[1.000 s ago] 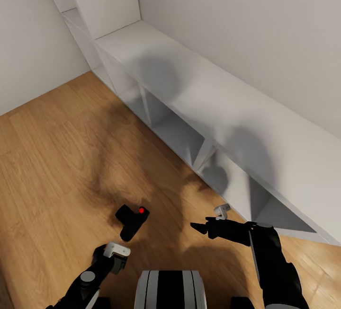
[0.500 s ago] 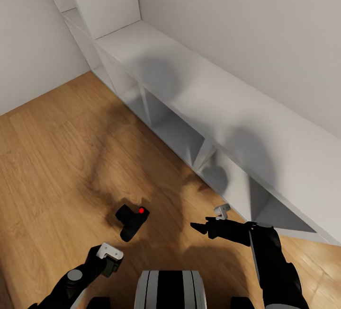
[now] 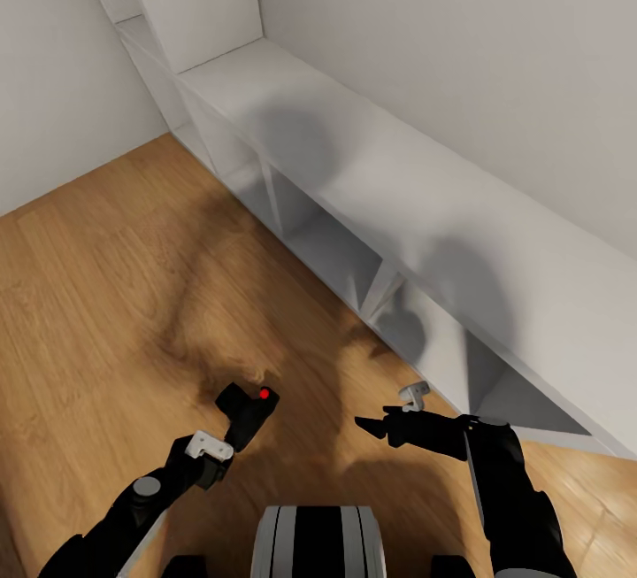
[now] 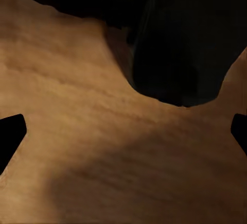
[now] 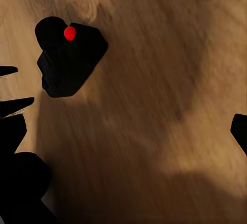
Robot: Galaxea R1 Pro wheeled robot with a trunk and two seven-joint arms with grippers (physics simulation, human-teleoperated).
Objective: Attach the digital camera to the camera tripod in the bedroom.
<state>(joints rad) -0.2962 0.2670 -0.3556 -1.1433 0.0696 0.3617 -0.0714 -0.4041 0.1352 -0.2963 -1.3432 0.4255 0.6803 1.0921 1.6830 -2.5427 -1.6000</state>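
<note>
Head view: the digital camera [image 3: 247, 412] lies on the wood plank floor [image 3: 97, 295], red dot up. The left tool [image 3: 219, 452], fingers spread apart, sits just beside it; the right tool [image 3: 372, 424] hovers nearby, also spread wide.

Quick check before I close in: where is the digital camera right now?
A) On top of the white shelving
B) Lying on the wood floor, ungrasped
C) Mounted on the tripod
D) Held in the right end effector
B: the digital camera lies on the wood floor, with the left end effector just short of it and open, its fingertips apart in the left wrist view.
</note>
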